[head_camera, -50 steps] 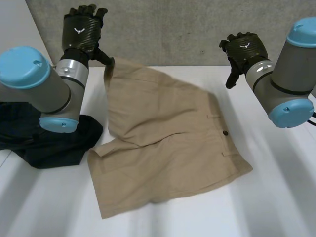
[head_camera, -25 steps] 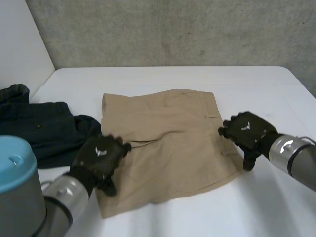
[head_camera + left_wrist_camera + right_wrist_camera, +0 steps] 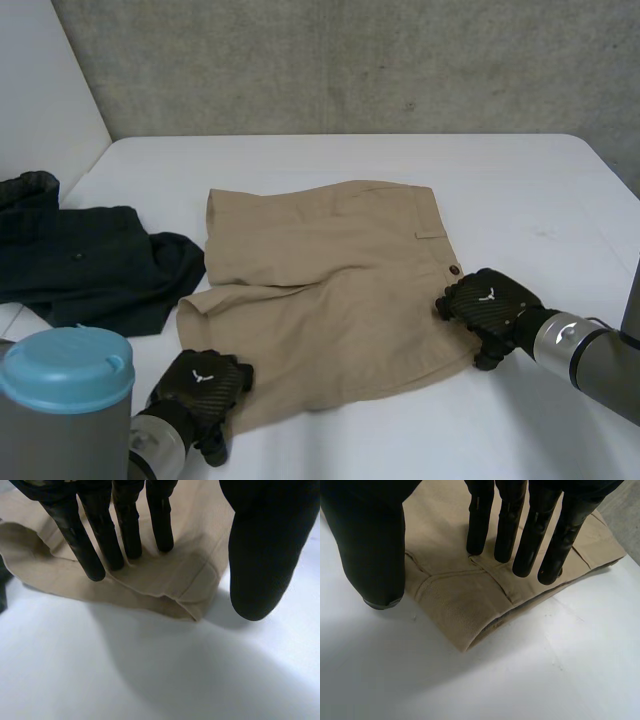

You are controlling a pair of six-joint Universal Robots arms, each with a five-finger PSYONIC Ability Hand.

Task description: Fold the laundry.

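Here, head view: tan shorts [image 3: 330, 280] are lying flat on the table [image 3: 500, 180], left hand [image 3: 200, 385] sitting at the near hem corner, right hand [image 3: 487, 308] at the waistband corner. L wrist view: fingers [image 3: 100, 545] are resting straight on the cloth, thumb [image 3: 260, 555] apart, prob. readying a pinch. R wrist view: same, nothing clamped.

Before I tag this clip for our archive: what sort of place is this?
Probably a lab or test bench rather than a home: a bare white table stands against a plain concrete wall, and only tan shorts and a dark garment are laid out.
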